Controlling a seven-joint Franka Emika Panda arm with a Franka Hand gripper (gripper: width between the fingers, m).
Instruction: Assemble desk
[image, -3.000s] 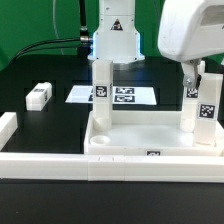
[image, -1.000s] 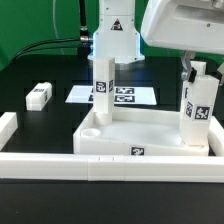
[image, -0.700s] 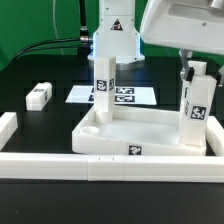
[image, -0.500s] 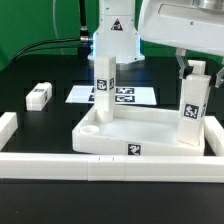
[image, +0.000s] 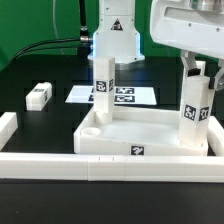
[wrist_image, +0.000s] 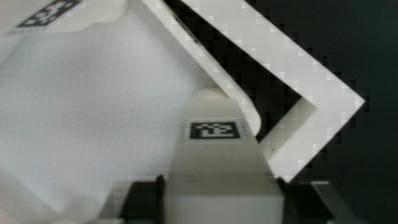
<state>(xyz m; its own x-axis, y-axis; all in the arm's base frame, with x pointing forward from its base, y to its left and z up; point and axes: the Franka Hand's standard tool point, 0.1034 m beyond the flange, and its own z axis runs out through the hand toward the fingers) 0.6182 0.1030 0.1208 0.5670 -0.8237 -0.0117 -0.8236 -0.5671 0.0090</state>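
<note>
Three legs stand on tabletop (image: 105, 145) | tool (image: 198, 70) grips leg (image: 194, 108) from above, at exterior view's right corner | second leg (image: 103, 88) well apart, far corner

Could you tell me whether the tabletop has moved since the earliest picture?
Yes; the tabletop slid toward the exterior view's left, along the front rail.

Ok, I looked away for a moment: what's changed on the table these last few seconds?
The tabletop has swivelled toward the exterior view's left, and the gripper with the leg it clamps turned. The other upright legs moved with the tabletop; the loose leg and the marker board kept their places.
</note>
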